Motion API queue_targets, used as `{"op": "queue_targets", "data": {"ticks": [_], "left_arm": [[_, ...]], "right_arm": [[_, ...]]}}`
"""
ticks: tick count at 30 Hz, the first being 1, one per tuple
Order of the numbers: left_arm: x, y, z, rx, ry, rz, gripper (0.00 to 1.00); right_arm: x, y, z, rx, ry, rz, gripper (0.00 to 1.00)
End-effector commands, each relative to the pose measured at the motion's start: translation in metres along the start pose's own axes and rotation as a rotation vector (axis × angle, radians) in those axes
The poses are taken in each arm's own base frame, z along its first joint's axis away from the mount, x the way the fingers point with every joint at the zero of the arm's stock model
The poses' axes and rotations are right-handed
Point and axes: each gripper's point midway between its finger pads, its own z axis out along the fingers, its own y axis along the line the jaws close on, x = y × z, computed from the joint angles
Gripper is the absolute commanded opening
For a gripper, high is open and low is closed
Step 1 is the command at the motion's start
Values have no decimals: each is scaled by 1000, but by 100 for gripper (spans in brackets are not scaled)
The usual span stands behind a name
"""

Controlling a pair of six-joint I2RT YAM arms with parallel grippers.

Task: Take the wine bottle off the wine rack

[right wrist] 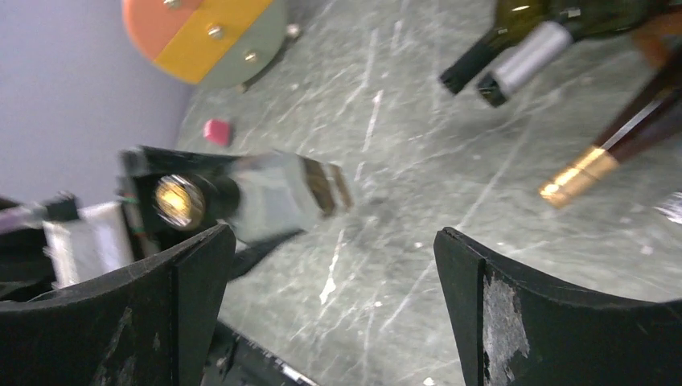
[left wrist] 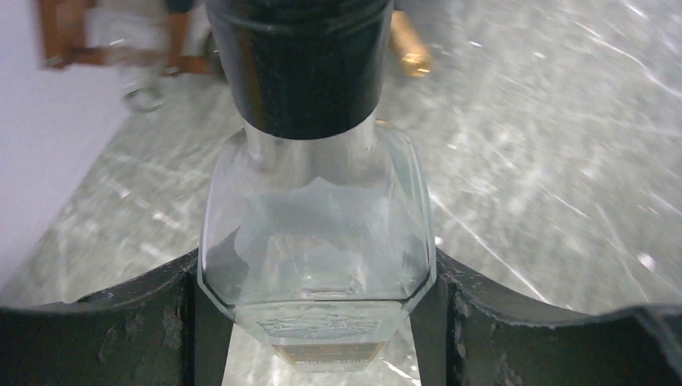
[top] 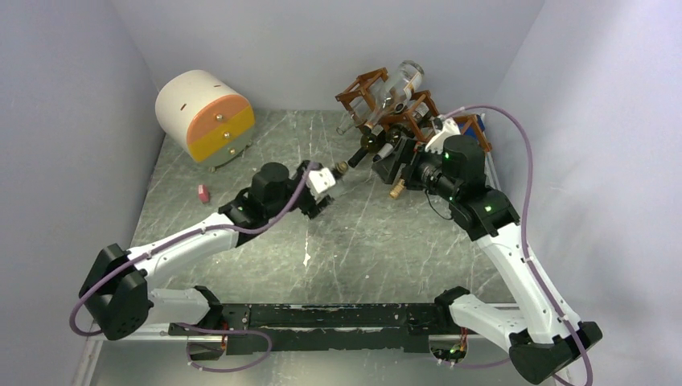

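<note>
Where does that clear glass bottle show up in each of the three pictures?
Top external: the clear bottle sits at centre, in the left pincer.
Left wrist: it fills the middle, clamped by that pincer.
Right wrist: left of centre, cap toward the camera.
Shared landmark: the gold-capped bottle neck, seen in all three.

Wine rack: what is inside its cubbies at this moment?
The wine rack holds a clear glass bottle up top and dark bottles lower, necks pointing out. The right arm covers the cubbies behind it.
</note>
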Motion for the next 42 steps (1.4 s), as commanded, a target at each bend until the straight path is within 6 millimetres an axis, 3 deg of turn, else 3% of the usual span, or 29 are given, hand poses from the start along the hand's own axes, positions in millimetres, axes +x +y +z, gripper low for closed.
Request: {"op": "queue_targets", "data": {"ticks": [1,8,12,20,26,32,35,37,42], "left_arm": [[-70,89,-35,-331,-263,-101,7],[-47,182,-75,-595,-291,-326,7],[-20,224,-95,-706,-255,-368,7],[39,279,-135,-879,-227,-437,7],[77,296,-143,-930,-177,-467,7],[104,294,-127,-909,-130,-529,7],[114,291,-119,-890,-110,-557,7],[119,290,-116,-883,-95,-563,14],[122,283,-110,-875,-62,-544,46]], "right_arm": [[-19,-33,-19,207,-91,-58,100],[-16,-38,-23,227,-96,-52,100],[-10,-46,-21,260,-77,-62,100],[-9,-64,-16,331,-78,-109,100],[-11,-72,-4,356,-87,-139,100],[-24,-76,15,384,-107,-155,100],[-33,-88,26,430,-117,-148,100],[-39,-101,32,448,-115,-123,100],[-56,-121,45,422,-122,-55,100]]}}
